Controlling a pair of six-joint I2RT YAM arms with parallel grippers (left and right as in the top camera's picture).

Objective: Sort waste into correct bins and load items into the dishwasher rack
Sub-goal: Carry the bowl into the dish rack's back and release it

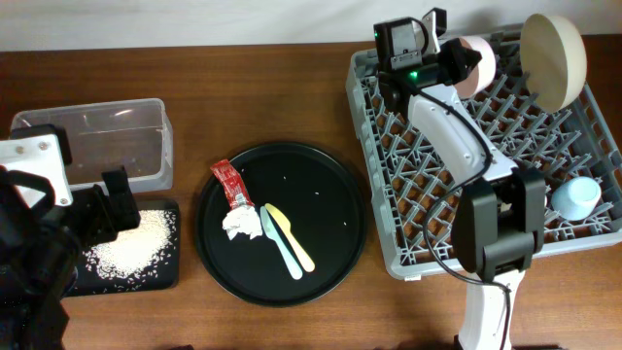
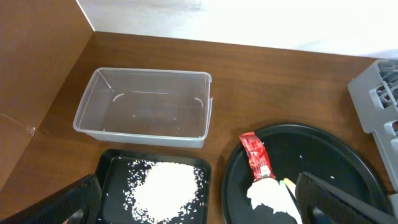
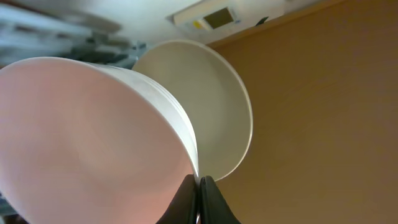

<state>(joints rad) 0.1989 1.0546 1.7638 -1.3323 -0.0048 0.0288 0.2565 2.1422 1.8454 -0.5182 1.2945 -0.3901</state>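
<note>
Rice grains [image 1: 126, 245] heaped in near-left black tray [image 1: 160, 279] | my left claw [image 1: 117, 202] above its far end, spread wide, empty | sauce packet [image 1: 230, 185] + tissue wad [image 1: 238, 226] on round tray [image 1: 321, 272], centre | clear tub [image 1: 165, 146] far left | my right claw [image 3: 199, 186] pinched shut on pinkish-white bowl [image 3: 93, 137] rim, far end of rack [image 1: 564, 243], just beside upright cream plate-bowl [image 1: 552, 58]

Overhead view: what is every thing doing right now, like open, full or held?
Left gripper: open, empty.
Right gripper: shut on pink bowl's rim.
Pink bowl: held at rack.
Plate: on edge in rack.
Blue cup: in rack.
Tub: empty.
Black tray: holds rice.
Packet: on round tray.
Tissue: crumpled, on round tray.
Two knives: on round tray.
</note>
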